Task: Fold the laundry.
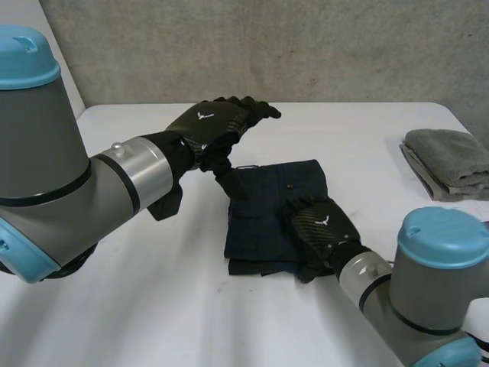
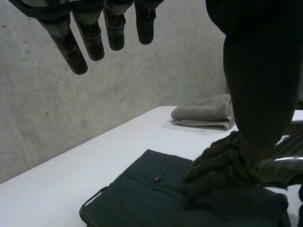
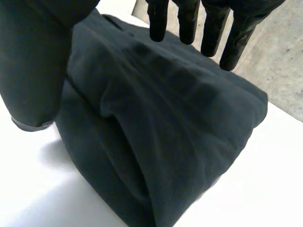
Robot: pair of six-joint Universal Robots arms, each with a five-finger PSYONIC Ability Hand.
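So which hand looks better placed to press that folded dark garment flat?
Right, probably: the right hand lies flat on the dark garment, while the left hand hovers open above its far corner.

Bench: I see a white bench [image 1: 344, 130] with a smooth, plain top and a rounded far corner on the right.
Wall: a rough grey concrete wall [image 1: 267, 46] with small pits and specks stands right behind the bench's far edge.
Left side: a pale strip beside the concrete; I cannot tell what it is.
Light: soft and even from above, with no hard glare on the bench top.
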